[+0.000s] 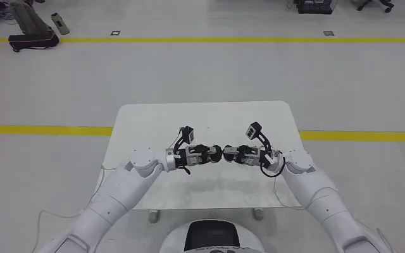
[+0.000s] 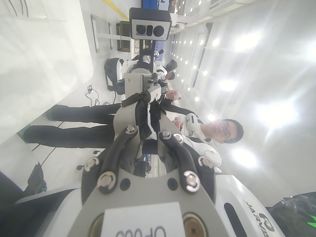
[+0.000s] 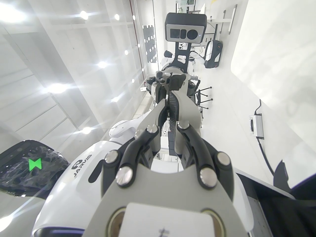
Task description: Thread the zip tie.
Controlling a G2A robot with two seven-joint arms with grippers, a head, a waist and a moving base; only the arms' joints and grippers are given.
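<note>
We see the left gripper [image 2: 148,104] with its jaws narrow, closed on the thin black plastic zip tie [image 2: 141,142], which runs between them back toward the wrist. The right gripper [image 3: 170,99] has its jaws almost together; whether they pinch the tie we cannot tell. Both tips meet above the white rectangular table [image 1: 145,126].

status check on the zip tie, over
Left gripper and right gripper both shut, tip to tip above the table. Black zip tie pinched in both; threaded or not, cannot tell. Nothing seen in the way.
</note>
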